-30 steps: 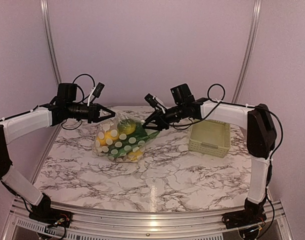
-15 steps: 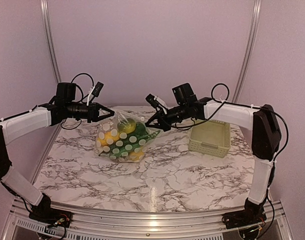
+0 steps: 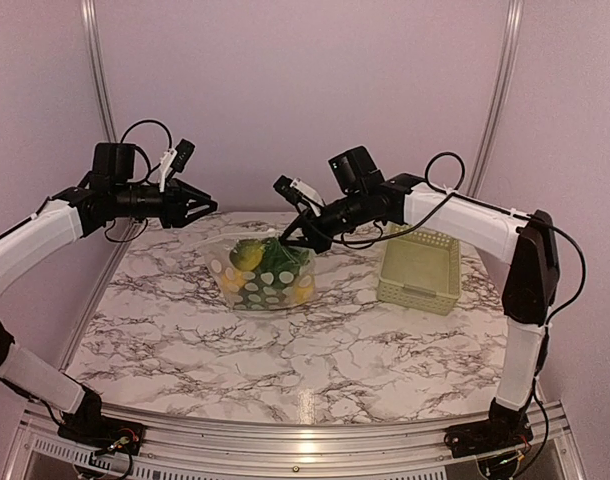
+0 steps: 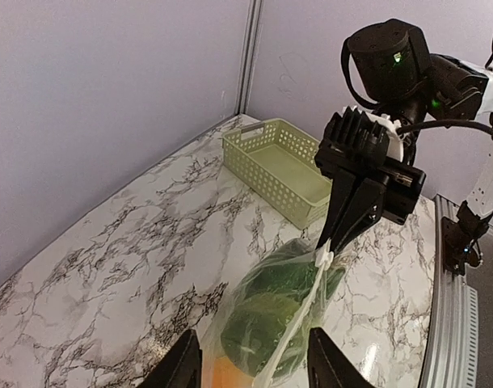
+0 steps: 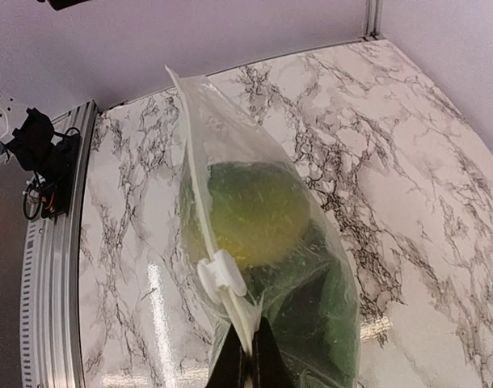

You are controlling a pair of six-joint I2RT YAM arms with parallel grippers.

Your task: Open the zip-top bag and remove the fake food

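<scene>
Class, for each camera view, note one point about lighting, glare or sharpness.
Top external view: even, lilac-tinted light, with a bright glare streak on the white marble-patterned table near its front edge. Right wrist view: the clear crinkly zip-top bag is sharp, with glare patches on the table beside it. Left wrist view: the left gripper's dark fingertips at the bottom edge look slightly soft.

Zip-top bag (image 3: 268, 275) at right end effector (image 3: 289, 239)

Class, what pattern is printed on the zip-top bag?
The zip-top bag has white round dots on clear plastic; clearest in the top external view.
</scene>
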